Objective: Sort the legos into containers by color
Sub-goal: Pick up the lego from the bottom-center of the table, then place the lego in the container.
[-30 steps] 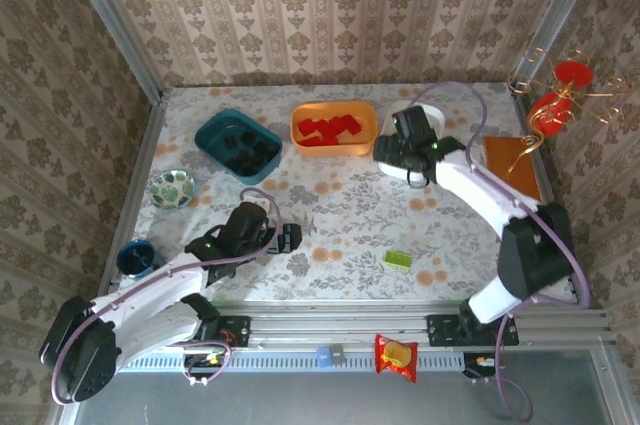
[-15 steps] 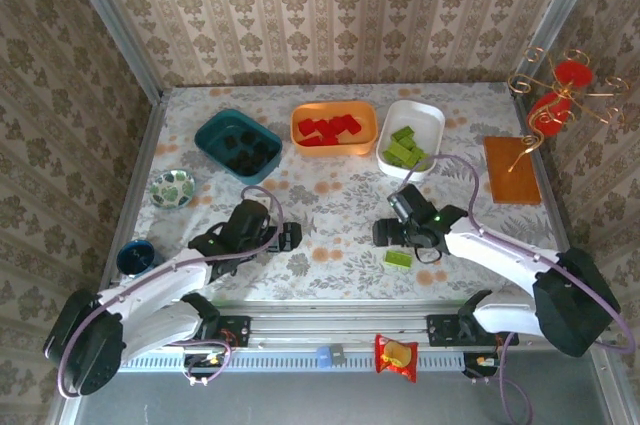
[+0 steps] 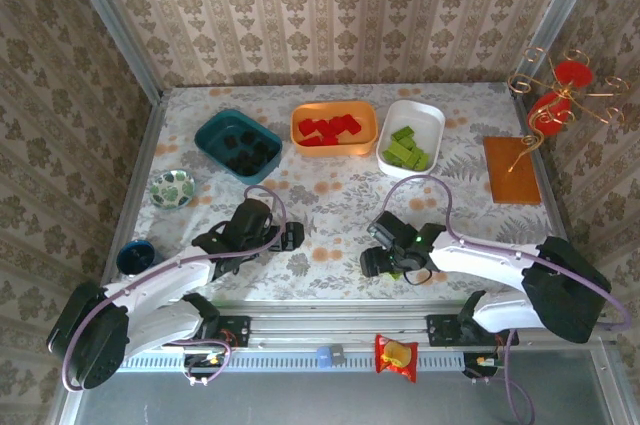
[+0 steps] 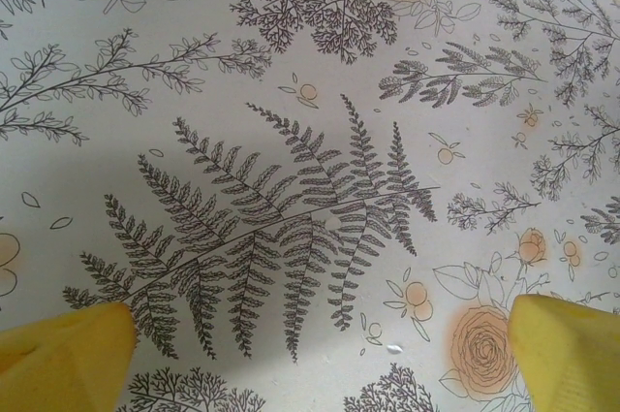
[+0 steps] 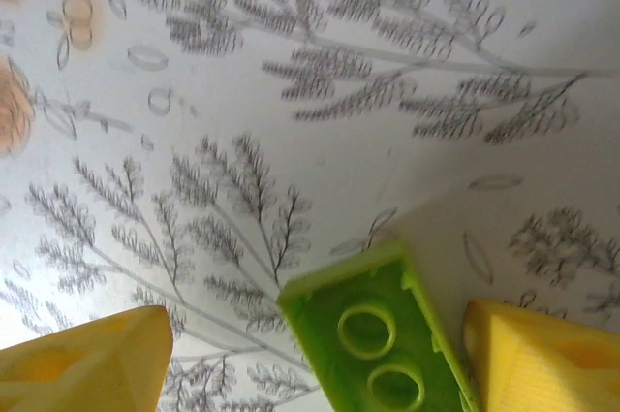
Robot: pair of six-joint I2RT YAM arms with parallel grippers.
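One lime green lego (image 5: pixel 383 339) lies hollow side up on the flowered cloth between the fingers of my right gripper (image 5: pixel 315 344). Those jaws are open; the lego sits close to the right finger and well clear of the left one. From above, my right gripper (image 3: pixel 383 263) stands over that lego (image 3: pixel 398 272) near the front edge. My left gripper (image 3: pixel 288 237) hovers open over bare cloth, nothing between its fingers (image 4: pixel 68 354). At the back, the teal tray (image 3: pixel 210 130) holds black legos (image 3: pixel 250 150), the orange tray (image 3: pixel 370 115) red ones (image 3: pixel 328 128), and the white tray (image 3: pixel 420 115) green ones (image 3: pixel 405 150).
A patterned bowl (image 3: pixel 172 188) and a dark blue bowl (image 3: pixel 135 257) sit along the left edge. A brown board (image 3: pixel 511 169) and a gold wire stand with red discs (image 3: pixel 555 95) are at the right. A snack packet (image 3: pixel 396 356) lies on the front rail.
My right arm swung from the white tray down to the front and lowered over the green lego, its jaws narrowing a little. The left arm barely moved.
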